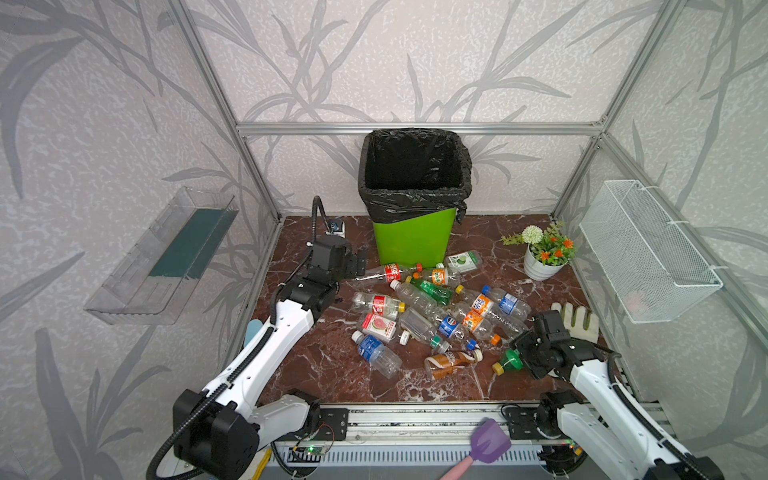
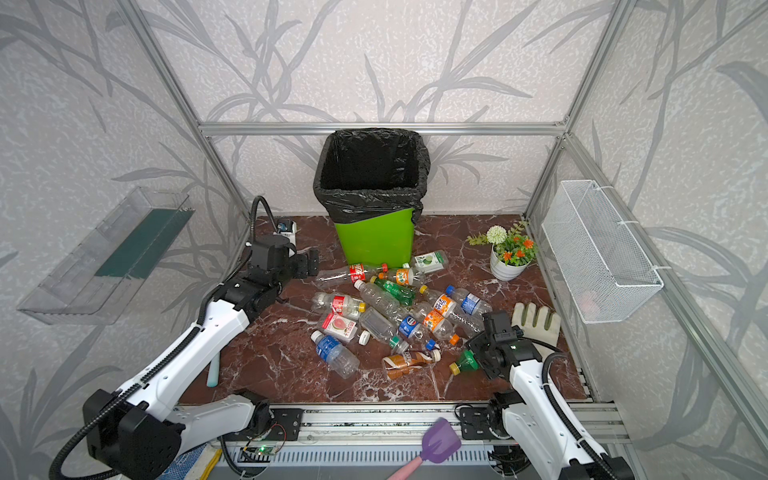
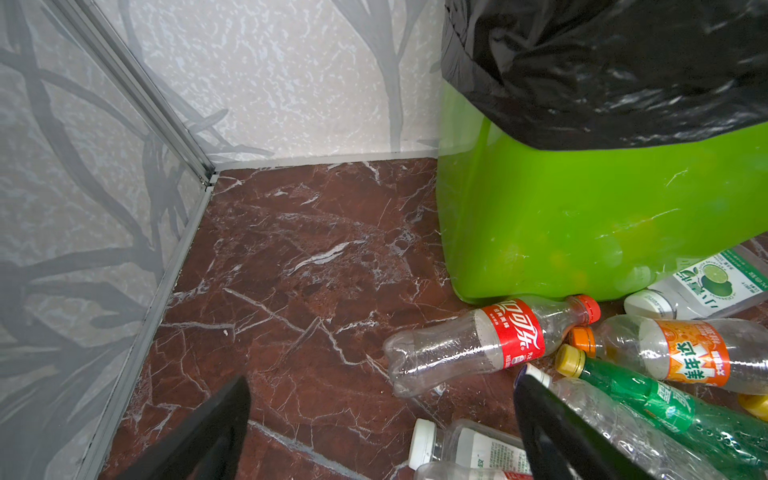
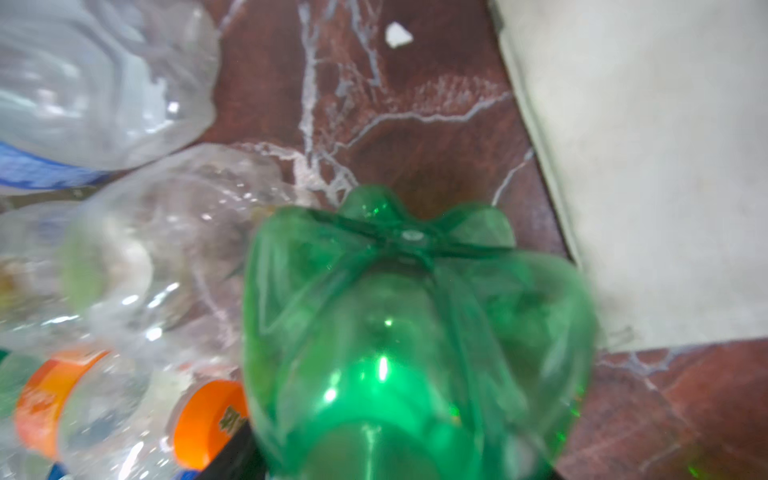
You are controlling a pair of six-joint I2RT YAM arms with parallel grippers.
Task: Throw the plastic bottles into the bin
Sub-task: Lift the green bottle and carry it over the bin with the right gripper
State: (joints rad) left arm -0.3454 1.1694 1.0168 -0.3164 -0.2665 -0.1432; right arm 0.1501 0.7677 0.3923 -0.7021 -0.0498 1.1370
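Observation:
Several plastic bottles (image 1: 436,307) (image 2: 390,307) lie in a heap on the marbled floor in front of the lime-green bin (image 1: 411,241) (image 2: 374,237) (image 3: 582,216), whose black bag hangs over its rim. My right gripper (image 1: 521,353) (image 2: 478,353) (image 4: 399,465) is closing on a green bottle (image 1: 510,362) (image 2: 465,362) (image 4: 415,332) at the heap's near right; its yellow cap points left. My left gripper (image 1: 359,264) (image 2: 309,264) (image 3: 384,384) stands open and empty left of the bin, well above the floor.
A white flower pot (image 1: 540,262) stands at the back right. A pale glove (image 1: 577,320) lies behind my right gripper. A wire basket (image 1: 648,249) hangs on the right wall, a clear tray (image 1: 162,257) on the left. A purple spatula (image 1: 488,442) lies on the front rail.

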